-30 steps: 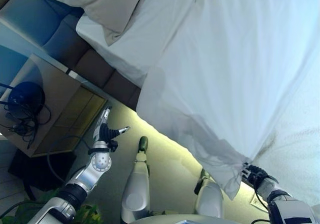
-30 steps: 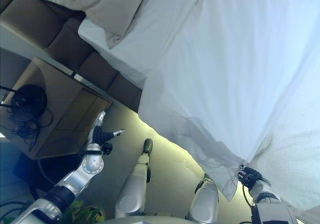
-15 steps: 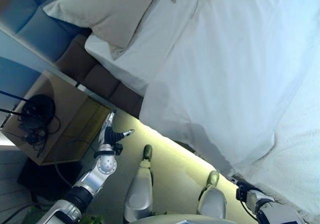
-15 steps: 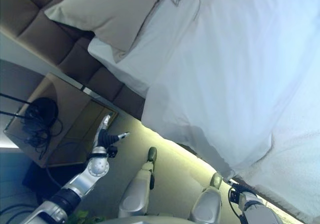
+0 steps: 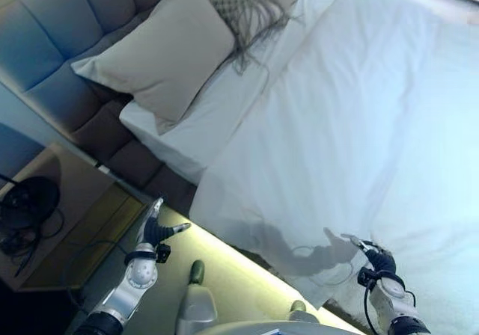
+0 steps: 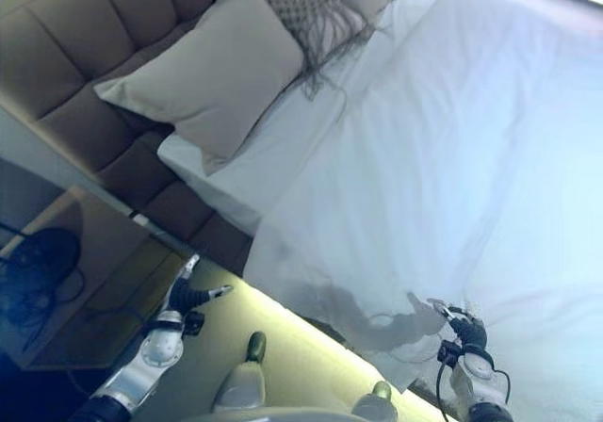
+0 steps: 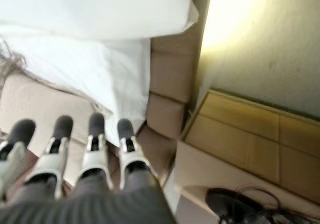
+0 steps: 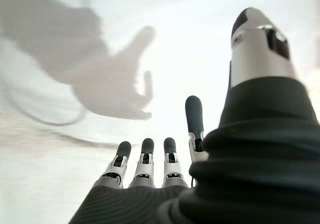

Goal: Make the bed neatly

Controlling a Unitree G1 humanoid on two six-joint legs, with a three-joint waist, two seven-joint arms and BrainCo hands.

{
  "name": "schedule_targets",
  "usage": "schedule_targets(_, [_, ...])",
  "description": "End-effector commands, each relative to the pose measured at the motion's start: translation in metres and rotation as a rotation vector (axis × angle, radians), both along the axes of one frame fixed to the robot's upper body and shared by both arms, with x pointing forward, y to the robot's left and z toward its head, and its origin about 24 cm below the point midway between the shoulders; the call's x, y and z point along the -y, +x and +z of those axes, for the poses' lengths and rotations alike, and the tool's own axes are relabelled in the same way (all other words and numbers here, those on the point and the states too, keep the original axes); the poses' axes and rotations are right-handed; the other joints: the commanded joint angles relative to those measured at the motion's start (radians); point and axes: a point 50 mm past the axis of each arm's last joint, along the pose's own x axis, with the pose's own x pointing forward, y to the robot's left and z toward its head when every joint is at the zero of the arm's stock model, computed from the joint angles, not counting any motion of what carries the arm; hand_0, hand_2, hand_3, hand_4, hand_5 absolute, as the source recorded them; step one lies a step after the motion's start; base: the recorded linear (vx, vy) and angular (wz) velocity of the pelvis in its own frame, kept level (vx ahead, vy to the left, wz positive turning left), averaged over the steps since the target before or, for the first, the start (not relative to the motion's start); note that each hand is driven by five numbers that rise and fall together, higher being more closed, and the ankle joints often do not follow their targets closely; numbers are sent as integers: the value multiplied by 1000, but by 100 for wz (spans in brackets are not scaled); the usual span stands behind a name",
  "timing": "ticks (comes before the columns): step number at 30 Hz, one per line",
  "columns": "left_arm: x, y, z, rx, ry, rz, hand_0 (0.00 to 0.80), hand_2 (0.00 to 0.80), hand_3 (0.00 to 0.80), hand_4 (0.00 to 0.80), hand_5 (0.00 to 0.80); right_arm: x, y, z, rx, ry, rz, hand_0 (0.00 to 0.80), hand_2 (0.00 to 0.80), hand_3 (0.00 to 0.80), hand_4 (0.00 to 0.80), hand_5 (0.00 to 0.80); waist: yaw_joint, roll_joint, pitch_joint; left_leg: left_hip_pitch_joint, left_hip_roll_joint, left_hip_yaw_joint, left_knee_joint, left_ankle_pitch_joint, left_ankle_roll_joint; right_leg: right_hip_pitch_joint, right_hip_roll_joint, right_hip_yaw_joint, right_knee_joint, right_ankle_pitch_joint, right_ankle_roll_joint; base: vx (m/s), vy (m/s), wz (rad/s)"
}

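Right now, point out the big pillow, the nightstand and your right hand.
Pillow (image 5: pixel 168 51), left eye view, middle of its face.
Nightstand (image 5: pixel 71 234), left eye view, its top.
Right hand (image 5: pixel 382 262), left eye view, dark back, above the white sheet (image 5: pixel 359 111).

Wooden nightstand (image 7: pixel 240 149) noted past the tips of the left hand's fingers (image 7: pixel 95 134) and to their thumb-far side, apart from them, front divided by seams into panels. Black rounded object (image 7: pixel 235 204) with tangled black cables on its top, beside the fingers rather than ahead of them. Carpeted floor (image 7: pixel 260 49) beyond the nightstand, farther ahead of the fingertips, brightly lit in a yellowish band.
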Motion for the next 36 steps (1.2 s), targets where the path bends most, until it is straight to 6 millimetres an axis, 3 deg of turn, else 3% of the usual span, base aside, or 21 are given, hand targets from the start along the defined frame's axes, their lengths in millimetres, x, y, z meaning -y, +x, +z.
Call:
schedule_targets(1, [1,12,12,43,-159,-30,0,0,0,0,0,15,19,28,111,-80,-11,0,0,0,0,0,-7,15,-20,69,13,31,87,-95,58,-79,34,27,63,101,-52,39,14,-15])
schedule_targets(7, [7,2,-9,-122,-419,-62,0,0,0,0,0,2,23,25,224,161,-32,0,0,0,0,0,-18,19,-64,126,11,46,48,-89,58,-35,41,38,39,99,-58,49,19,-6])
schedule_targets(15, [15,-4,-21,-206,-746,-7,0,0,0,0,0,-21,5,17,436,474,-128,0,0,0,0,0,-48,19,-109,153,6,90,4,-79,61,-20,50,40,-14,127,-53,-8,14,-5])
schedule_targets(21, [18,-6,-29,-209,-866,76,0,0,0,0,0,-29,-12,9,436,494,-124,0,0,0,0,0,-73,17,-127,158,0,109,-12,-76,62,-22,59,48,-29,129,-55,-36,20,-10])
schedule_targets(27, [25,-7,-28,-212,-969,42,0,0,0,0,0,-39,-24,2,427,547,-125,0,0,0,0,0,-86,17,-131,151,3,115,-4,-80,66,-34,69,56,-30,121,-64,-22,7,-5])
schedule_targets(36, [31,2,-21,-185,-993,28,0,0,0,0,0,-51,-14,1,407,530,-81,0,0,0,0,0,-83,30,-135,150,3,112,-12,-81,71,-37,76,57,-31,109,-71,-13,14,-10])
